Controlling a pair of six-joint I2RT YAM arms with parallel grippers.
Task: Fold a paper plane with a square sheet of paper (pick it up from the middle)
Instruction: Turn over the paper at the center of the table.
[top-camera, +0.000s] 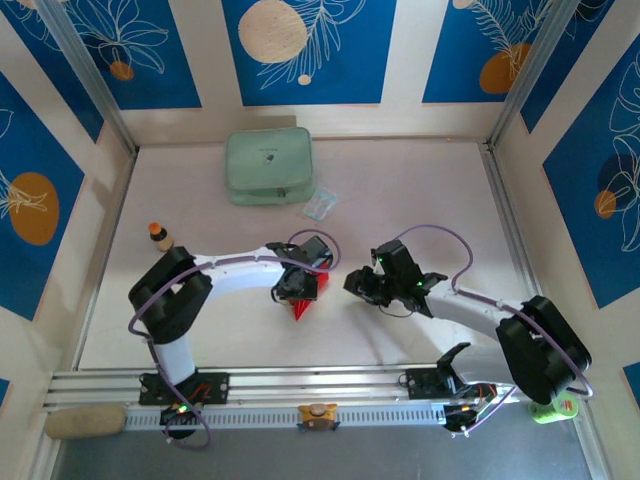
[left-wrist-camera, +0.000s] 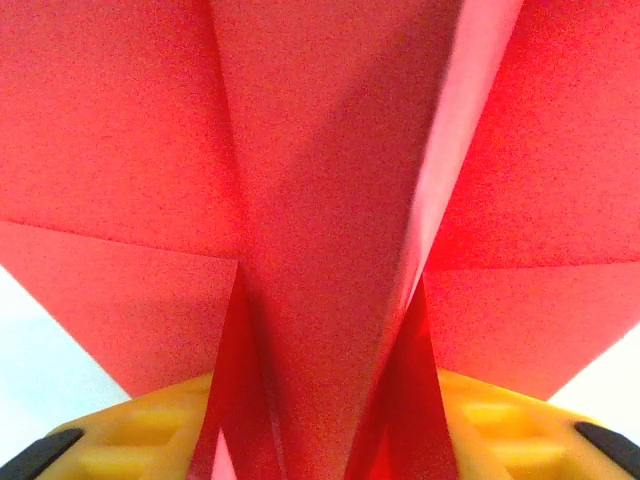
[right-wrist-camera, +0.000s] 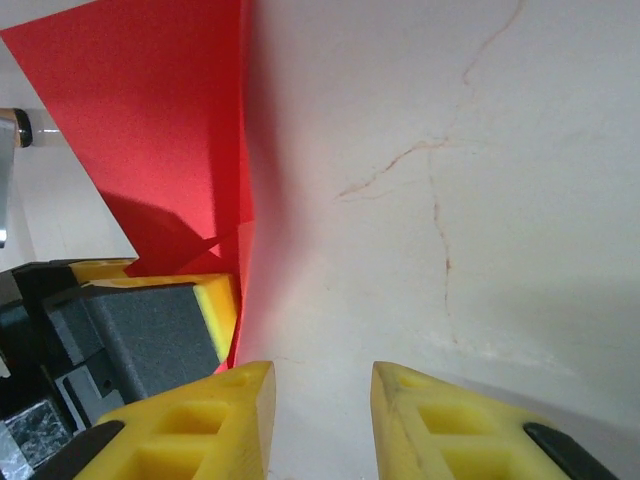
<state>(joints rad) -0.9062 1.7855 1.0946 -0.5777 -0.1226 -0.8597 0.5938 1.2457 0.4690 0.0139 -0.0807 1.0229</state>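
Straddling creased red paper plane (left-wrist-camera: 330, 200) (sharp pleats, pointed tip): left gripper (left-wrist-camera: 325, 430), jaws released; beside it: right gripper (right-wrist-camera: 323, 420), jaws parted.

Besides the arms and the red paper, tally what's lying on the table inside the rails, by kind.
Pouch, pale green: 1
Small plastic packet, clear: 1
Small bottle, orange cap: 1
Total: 3
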